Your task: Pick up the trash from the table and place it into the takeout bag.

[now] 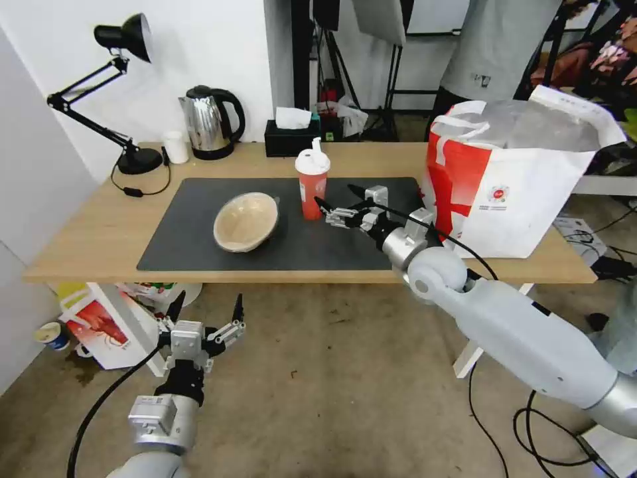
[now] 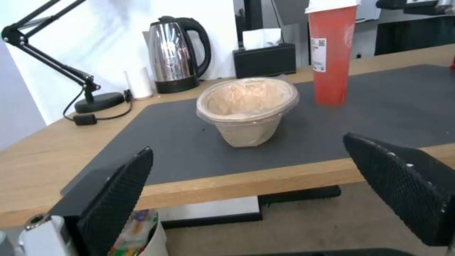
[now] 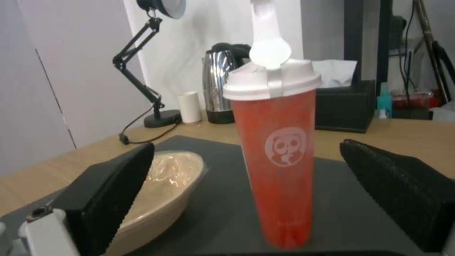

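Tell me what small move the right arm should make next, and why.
Probably ease the right gripper forward around the red cup: its fingers are open, level with the cup and just short of it, and the cup stands upright on the mat.

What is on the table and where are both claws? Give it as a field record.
cup: tall red cup with white lid, upright on dark grey mat
bowl: tan paper bowl, tilted, on the mat
bag: big white takeout bag with red panel, on the table's right end
right claw: open, beside the cup
left claw: open, below the table edge
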